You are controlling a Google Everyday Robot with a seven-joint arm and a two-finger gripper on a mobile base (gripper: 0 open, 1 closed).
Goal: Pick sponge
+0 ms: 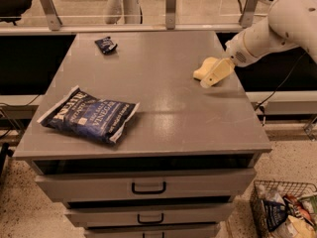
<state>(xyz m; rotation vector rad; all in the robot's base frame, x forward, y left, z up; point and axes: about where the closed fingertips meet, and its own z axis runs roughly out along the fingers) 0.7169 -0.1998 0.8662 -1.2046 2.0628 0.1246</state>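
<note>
The sponge (202,68) is a small pale-yellow foam block lying on the grey table top (163,108) near its right edge, toward the back. My gripper (214,76), with cream-yellow parts on a white arm (277,26) reaching in from the right, sits right at the sponge. It overlaps the sponge's right side and hides that part. Only the sponge's left end shows.
A large blue chip bag (89,115) lies at the table's front left. A small dark packet (106,44) lies at the back left. Drawers (148,187) are below the top. A wire basket (285,209) of items stands on the floor at the right. Railing posts (171,6) stand behind the table.
</note>
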